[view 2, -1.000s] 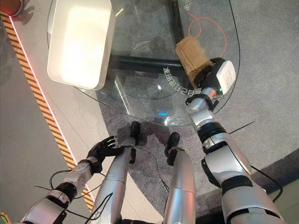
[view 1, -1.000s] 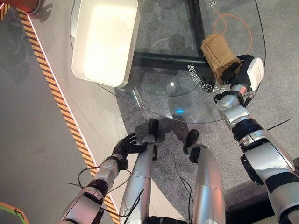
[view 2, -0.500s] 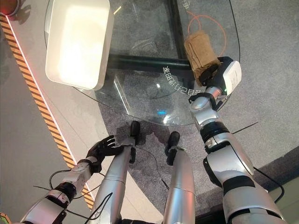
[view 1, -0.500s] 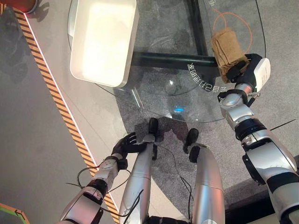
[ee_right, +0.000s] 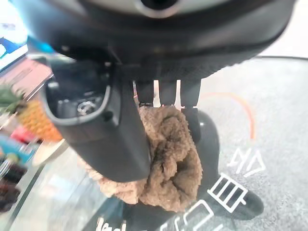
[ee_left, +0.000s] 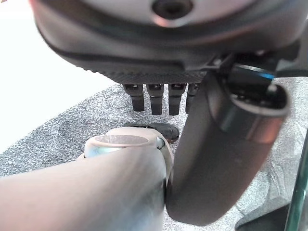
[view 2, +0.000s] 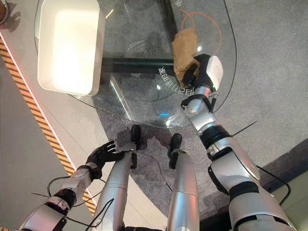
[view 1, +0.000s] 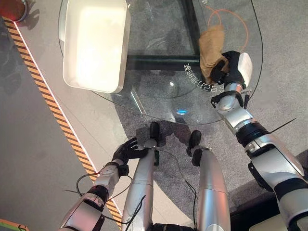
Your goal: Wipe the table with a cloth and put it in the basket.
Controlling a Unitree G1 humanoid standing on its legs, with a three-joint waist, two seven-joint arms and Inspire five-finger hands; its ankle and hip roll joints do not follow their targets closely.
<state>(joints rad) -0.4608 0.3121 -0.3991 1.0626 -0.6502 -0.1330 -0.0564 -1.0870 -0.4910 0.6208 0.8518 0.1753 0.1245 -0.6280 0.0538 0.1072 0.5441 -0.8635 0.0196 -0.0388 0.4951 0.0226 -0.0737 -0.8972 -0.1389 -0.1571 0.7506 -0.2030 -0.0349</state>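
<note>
Resting on the glass worktop (view 1: 159, 91) near its right edge, the brown cloth (view 1: 211, 45) lies bunched, and the right hand (view 1: 231, 67) grips it: fingers and thumb curl around the cloth's near end, as the right wrist view confirms with the cloth (ee_right: 171, 159) pinched between thumb and fingers. A loop of orange cable lies just past the cloth. White basket (view 1: 96, 43) sits on the worktop's left part, well apart from the cloth, with nothing visible inside. Left hand (view 1: 126, 150) hangs low beside the worktop, off it, fingers relaxed and spread, holding nothing.
</note>
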